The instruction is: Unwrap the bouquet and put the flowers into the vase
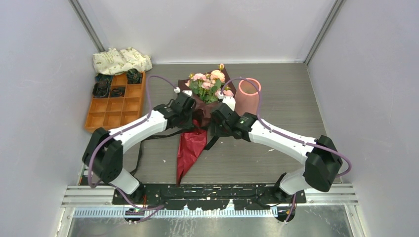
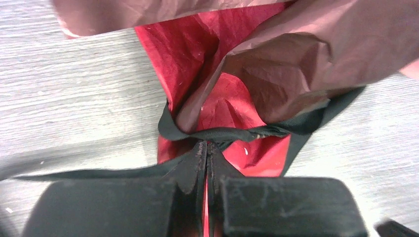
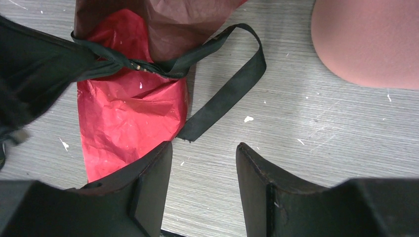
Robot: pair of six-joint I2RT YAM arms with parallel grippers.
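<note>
Crinkled paper (image 2: pixel 306 54) and black ribbon (image 2: pixel 232 133) look light and floppy, so grab at the knot: bouquet (image 1: pixel 207 96) lies centre frame just left of vase (image 1: pixel 247 98), left claw (image 2: pixel 206 160) pinched shut on ribbon, right claw (image 3: pixel 203 163) part open, empty.

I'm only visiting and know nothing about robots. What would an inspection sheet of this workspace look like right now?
Surface: grey wood-grain table, a few white specks.
Job's things: bouquet lies wrapped in maroon paper, black ribbon tied around it; pink vase to its right, no flowers in it.
Clutter: orange tray at far left, dark items in its far compartments; cream cloth bundle behind it.
Grippers: left gripper shut on the black ribbon; right gripper open, holding nothing.
Cables: purple cable along each arm.
Surroundings: plain white walls.
</note>
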